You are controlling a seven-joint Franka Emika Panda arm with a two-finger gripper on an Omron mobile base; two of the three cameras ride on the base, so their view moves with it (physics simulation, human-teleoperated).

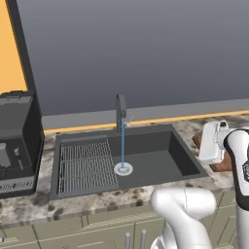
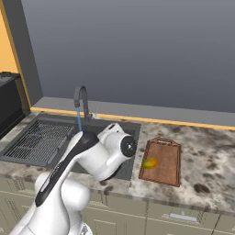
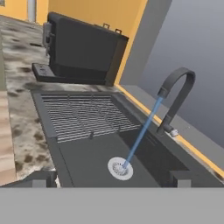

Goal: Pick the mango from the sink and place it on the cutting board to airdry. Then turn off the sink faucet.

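Observation:
The mango (image 2: pixel 149 162) lies on the reddish-brown cutting board (image 2: pixel 161 160), on the counter right of the sink (image 2: pixel 133 126). The dark basin (image 1: pixel 151 160) holds a wire rack on its left and a round silver drain (image 3: pixel 120 168). Water runs in a blue stream from the sink faucet (image 1: pixel 120 109) down to the drain. The faucet (image 3: pixel 178 94) has a small side lever (image 3: pixel 173 131). My gripper (image 3: pixel 111 180) is open with nothing between its fingers. It hovers over the sink's right end and looks across the basin. My white hand (image 1: pixel 212 141) covers part of the cutting board (image 1: pixel 222 166).
A black box-shaped appliance (image 1: pixel 17 141) stands on the marbled counter left of the sink, also seen as the black appliance (image 3: pixel 83 50). A grey wall with an orange strip runs behind the faucet. My own arm (image 2: pixel 92 156) crosses the sink's front right corner.

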